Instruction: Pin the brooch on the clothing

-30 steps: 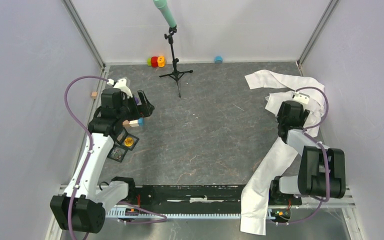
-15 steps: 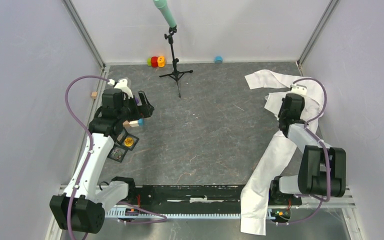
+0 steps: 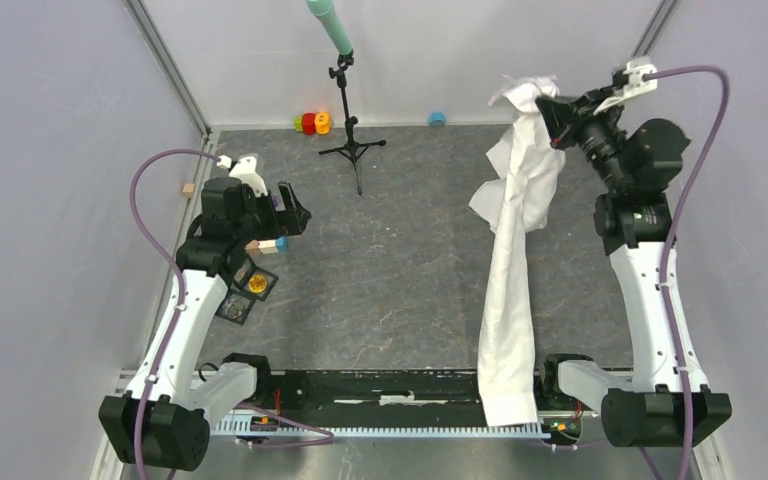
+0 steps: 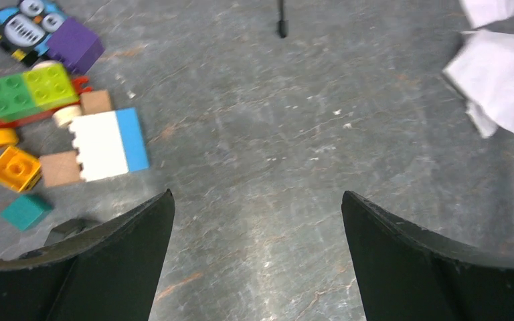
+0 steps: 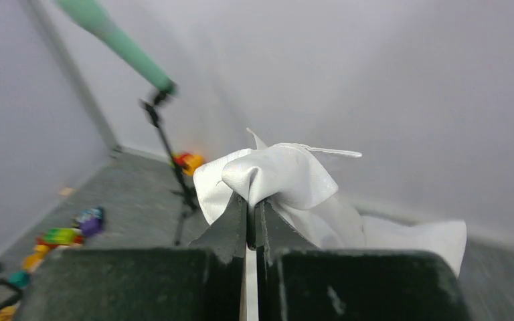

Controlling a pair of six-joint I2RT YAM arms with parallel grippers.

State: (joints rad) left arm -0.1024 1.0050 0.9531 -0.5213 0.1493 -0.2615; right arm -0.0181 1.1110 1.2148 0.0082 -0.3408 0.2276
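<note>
top view: shirt point(image 3: 510, 260) hangs as a long white strip from the right gripper point(image 3: 550, 103), which is held high near the far right corner. the gripper is clamped on a bunched upper end of the fabric. the lower end of the shirt drapes over the near edge of the table point(image 3: 390, 270), beside the right arm's base. brooch point(image 3: 257, 285), a small orange-gold spot, sits in a dark-rimmed square holder point(image 3: 269, 290) on the left side of the table, just beside the left forearm. it is well apart from the shirt and from the right gripper. left gripper point(image 3: 295, 212) hangs above the table a little beyond the brooch, not touching it. a stand point(image 3: 345, 110) with a green top is at the far centre.

left wrist view: left gripper point(image 4: 255, 200) has its fingers point(image 4: 127, 261) spread wide with only bare table between them. toy blocks point(image 4: 30, 93) lie to the upper left, a white and blue block point(image 4: 107, 144) nearest the left finger. a white edge of the shirt point(image 4: 502, 87) shows at the upper right, well apart from the fingers.

right wrist view: right gripper point(image 5: 251, 207) is closed tight on a fold of the shirt point(image 5: 288, 174). the fabric puffs out above the fingertips and trails to the right. the stand point(image 5: 167, 140) and blurred blocks lie beyond to the left.
</note>
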